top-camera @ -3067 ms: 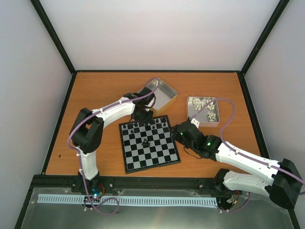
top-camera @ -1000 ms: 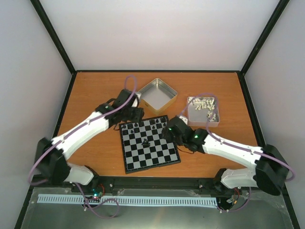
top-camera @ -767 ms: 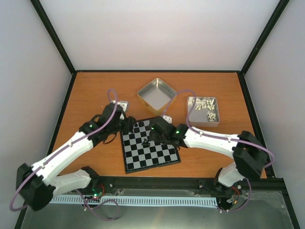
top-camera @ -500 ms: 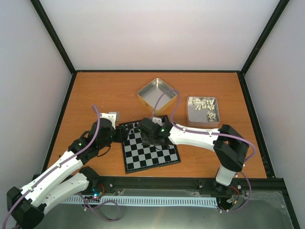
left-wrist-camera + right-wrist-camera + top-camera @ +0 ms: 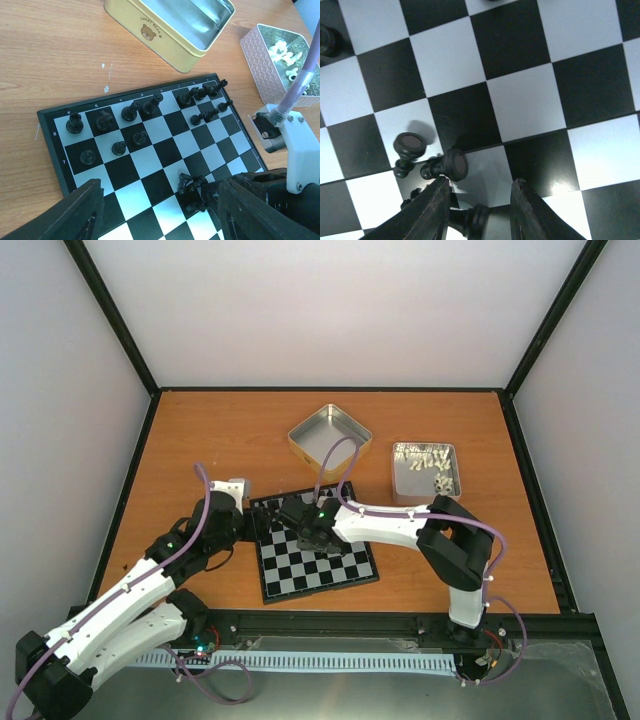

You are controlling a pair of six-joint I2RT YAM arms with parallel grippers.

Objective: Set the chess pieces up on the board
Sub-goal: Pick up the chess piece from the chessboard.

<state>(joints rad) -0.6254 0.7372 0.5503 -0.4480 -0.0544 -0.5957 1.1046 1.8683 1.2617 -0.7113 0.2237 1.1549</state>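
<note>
Right claw (image 5: 480, 184) shifted over board (image 5: 520, 100), tiny black pieces (image 5: 451, 165) clustered beneath

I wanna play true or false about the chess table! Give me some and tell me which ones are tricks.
1. The yellow tin has nothing in it. True.
2. White pieces stand on the board. False: only black pieces are on it; the pale pieces lie in the other tin.
3. The right gripper is over the board. True.
4. The left gripper holds a chess piece. False: it is open, with nothing between its fingers.
</note>
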